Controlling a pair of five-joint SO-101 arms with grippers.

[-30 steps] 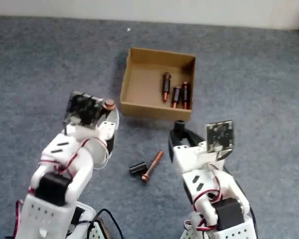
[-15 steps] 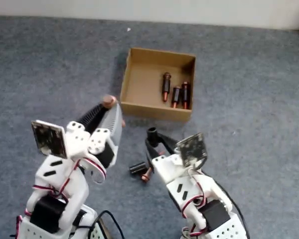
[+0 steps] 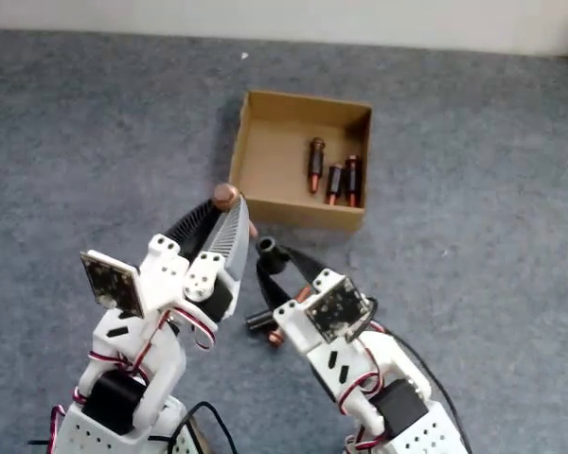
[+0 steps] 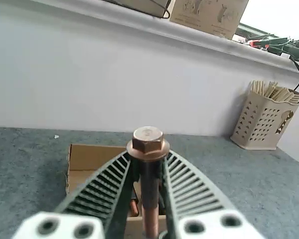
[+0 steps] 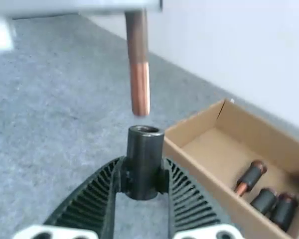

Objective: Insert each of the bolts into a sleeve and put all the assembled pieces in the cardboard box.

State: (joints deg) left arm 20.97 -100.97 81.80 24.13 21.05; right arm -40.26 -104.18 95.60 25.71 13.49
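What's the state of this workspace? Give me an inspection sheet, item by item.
Surface: grey carpet, flat.
Job's things: cardboard box holding three assembled pieces; loose sleeve and loose bolt lying on the carpet between the arms.
Clutter: one small white speck beyond the box.
Grippers: left gripper shut on a bolt, head at the fingertips; right gripper shut on a sleeve, open end toward the bolt tip, which is close but not in.
Cables: red, white and black wires along both arms.
Surroundings: pale wall; perforated holder of sticks.
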